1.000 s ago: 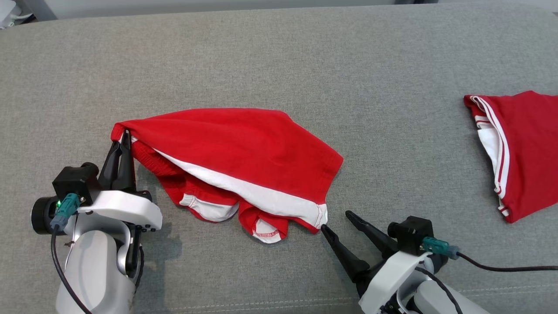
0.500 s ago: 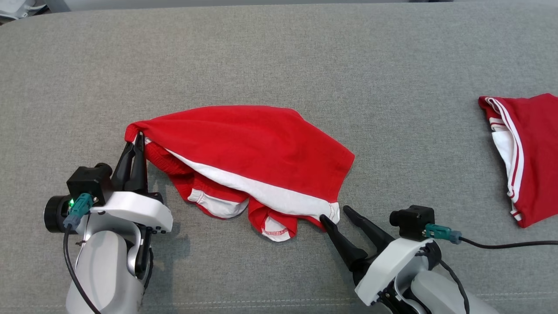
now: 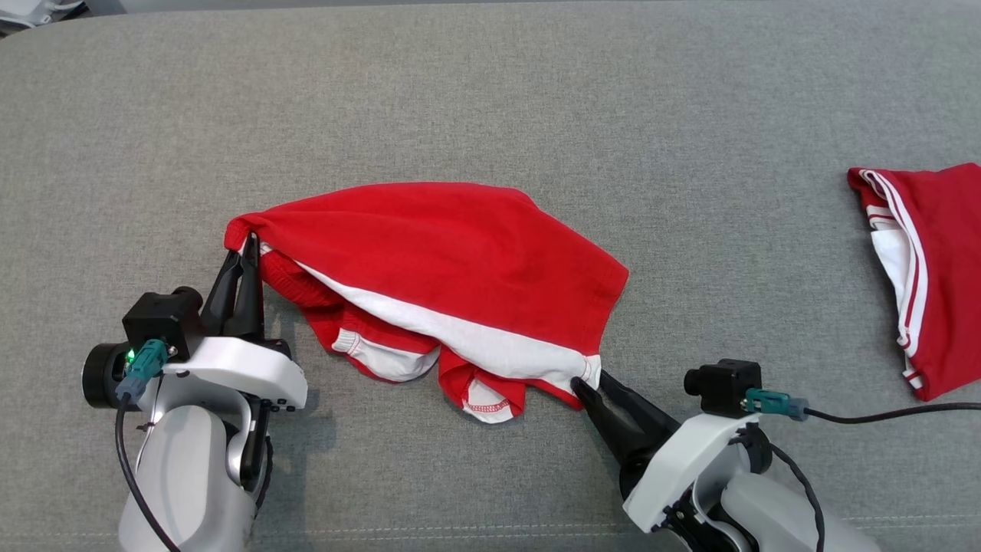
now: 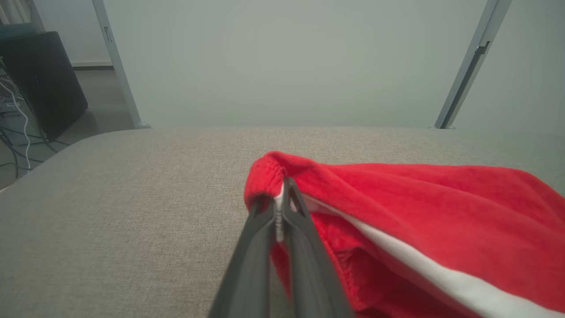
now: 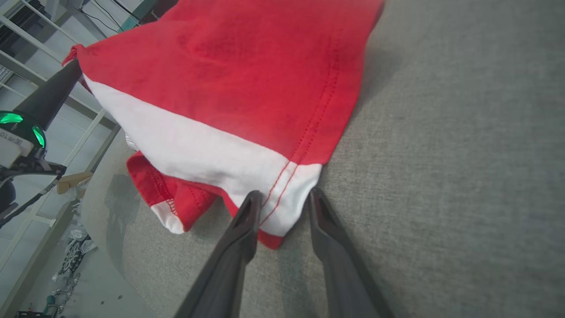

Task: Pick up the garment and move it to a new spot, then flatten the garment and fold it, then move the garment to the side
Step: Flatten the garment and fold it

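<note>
2 red/white garments (mid garment (image 3: 460, 257), rt-edge garment (image 3: 946, 261)), 2 grippers (L gripper (image 3: 244, 248), R gripper (image 3: 592, 381)), 1 grey pad (image 3: 490, 92).

No legible text or labels anywhere

The garment (image 3: 460, 261) is seen as soft red knit cloth, matt, with a smooth white band and red-stitched hems. The surface (image 3: 490, 100) is covered in grey woven fabric, matt and coarse-grained. The fingers (image 5: 229, 265) of the right gripper (image 3: 596, 383) are made of dark matt plastic, and its shell (image 3: 682, 468) is moulded in smooth, faintly glossy white plastic. A 2nd garment (image 3: 943, 261) is made of like red-and-white cloth. The posts (image 4: 468, 70) are finished in dull grey metal.
</note>
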Motion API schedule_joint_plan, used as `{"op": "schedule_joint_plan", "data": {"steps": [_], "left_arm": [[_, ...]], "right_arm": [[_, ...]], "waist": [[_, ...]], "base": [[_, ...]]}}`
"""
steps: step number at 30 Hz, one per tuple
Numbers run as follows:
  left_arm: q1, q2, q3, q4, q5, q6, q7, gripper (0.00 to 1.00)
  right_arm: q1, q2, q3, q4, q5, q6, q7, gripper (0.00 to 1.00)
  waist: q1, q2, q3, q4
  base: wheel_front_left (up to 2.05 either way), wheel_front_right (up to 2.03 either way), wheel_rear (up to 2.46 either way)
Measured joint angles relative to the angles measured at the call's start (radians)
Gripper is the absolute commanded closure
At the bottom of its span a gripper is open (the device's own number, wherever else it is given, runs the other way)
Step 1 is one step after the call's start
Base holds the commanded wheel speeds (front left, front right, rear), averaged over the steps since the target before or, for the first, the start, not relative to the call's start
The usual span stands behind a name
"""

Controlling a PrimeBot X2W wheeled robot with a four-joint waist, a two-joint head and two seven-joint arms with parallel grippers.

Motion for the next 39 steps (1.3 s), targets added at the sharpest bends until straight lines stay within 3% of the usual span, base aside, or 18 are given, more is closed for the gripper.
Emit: {"op": "schedule_joint_plan", "data": {"steps": [3, 6, 7, 18, 28, 33, 39], "left_arm": [[-0.001, 0.000, 0.000, 0.000, 0.000, 0.000, 0.000, 1.00], [-0.001, 0.000, -0.004, 0.000, 0.000, 0.000, 0.000, 1.00], [-0.001, 0.000, -0.004, 0.000, 0.000, -0.001, 0.000, 1.00], [-0.061, 0.005, -0.023, 0.029, 0.000, -0.027, 0.000, 1.00], [-0.345, 0.070, -0.127, 0.133, -0.019, -0.043, 0.000, 1.00], [-0.448, 0.106, -0.176, 0.125, -0.097, -0.044, -0.001, 1.00], [-0.389, 0.136, -0.297, 0.152, -0.241, -0.044, -0.001, 1.00]], "right_arm": [[-0.012, 0.000, 0.010, 0.006, 0.005, 0.000, 0.000, 0.55], [-0.031, -0.001, 0.032, 0.009, 0.011, 0.000, 0.000, 0.94], [-0.036, 0.000, 0.032, 0.009, 0.011, 0.000, 0.000, 1.00], [-0.126, -0.042, -0.144, -0.057, -0.108, 0.000, 0.000, 1.00], [-0.426, -0.073, -0.306, 0.002, -0.198, 0.000, 0.000, 1.00], [-0.525, -0.070, -0.364, 0.004, -0.232, 0.000, 0.000, 1.00], [-0.451, -0.071, -0.324, -0.006, -0.219, 0.000, 0.000, 1.00]], "waist": [[0.0000, 0.0000, 0.003, 0.002], [0.0001, 0.0000, 0.005, 0.006], [0.0000, 0.0000, 0.005, 0.006], [0.0000, 0.0000, -0.026, 0.002], [0.0000, 0.0000, -0.046, 0.008], [0.0000, 0.0000, -0.079, 0.011], [0.0000, 0.0000, -0.115, 0.015]], "base": [[0.00, 0.00, 0.00], [0.00, 0.00, 0.00], [0.00, 0.00, 0.00], [0.00, 0.00, 0.00], [0.00, 0.00, 0.00], [0.00, 0.00, 0.00], [0.00, 0.00, 0.00]]}}
